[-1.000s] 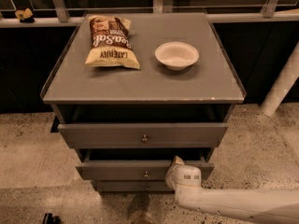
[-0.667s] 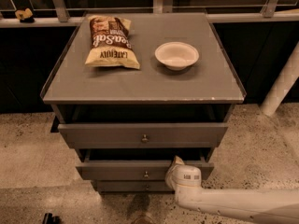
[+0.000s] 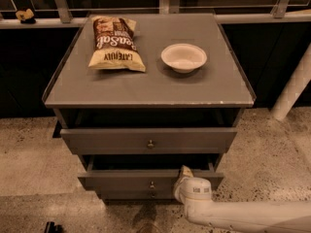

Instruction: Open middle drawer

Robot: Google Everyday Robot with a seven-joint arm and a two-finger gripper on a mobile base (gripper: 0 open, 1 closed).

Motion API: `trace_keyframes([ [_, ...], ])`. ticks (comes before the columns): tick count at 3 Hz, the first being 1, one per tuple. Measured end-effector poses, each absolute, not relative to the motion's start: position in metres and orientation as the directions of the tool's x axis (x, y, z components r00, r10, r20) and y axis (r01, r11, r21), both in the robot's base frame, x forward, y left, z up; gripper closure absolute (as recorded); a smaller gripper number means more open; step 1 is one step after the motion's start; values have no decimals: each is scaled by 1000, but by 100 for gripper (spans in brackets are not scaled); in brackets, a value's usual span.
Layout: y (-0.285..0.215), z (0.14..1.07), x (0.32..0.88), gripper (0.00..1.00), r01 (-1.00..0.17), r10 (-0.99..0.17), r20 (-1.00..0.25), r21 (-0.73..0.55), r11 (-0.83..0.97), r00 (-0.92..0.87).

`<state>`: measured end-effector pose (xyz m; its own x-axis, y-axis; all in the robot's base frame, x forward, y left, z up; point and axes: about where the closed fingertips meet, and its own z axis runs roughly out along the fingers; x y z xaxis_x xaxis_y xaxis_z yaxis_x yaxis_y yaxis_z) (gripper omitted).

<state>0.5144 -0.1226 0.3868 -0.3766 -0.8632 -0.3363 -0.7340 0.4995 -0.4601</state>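
Middle drawer [image 3: 121,180], a flat grey front with a small round metal knob [image 3: 152,184], stands partly pulled out below the top drawer [image 3: 112,141]; it likely needs pulling further. The white gripper [image 3: 184,174] is at the middle drawer's upper edge, right of the knob; whether it grasps anything cannot be told. The matte grey table [image 3: 194,89] carries a crinkled chip bag [image 3: 115,45] and a smooth white bowl [image 3: 183,57].

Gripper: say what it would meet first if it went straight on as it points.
The gripper, right of the knob of the middle drawer, would likely meet that drawer's upper front edge first; depth is unclear, and it may already touch.
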Motion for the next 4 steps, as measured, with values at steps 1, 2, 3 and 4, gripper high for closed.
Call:
trace_keyframes([
  [1, -122, 388, 514, 100, -734, -863, -336, -460, 499, -377],
  [2, -124, 389, 510, 100, -738, -864, -334, -457, 497, -376],
  [3, -123, 395, 508, 100, -738, -861, -344, -450, 502, -376],
  [4, -126, 408, 489, 100, -749, -853, -361, -423, 510, -376],
])
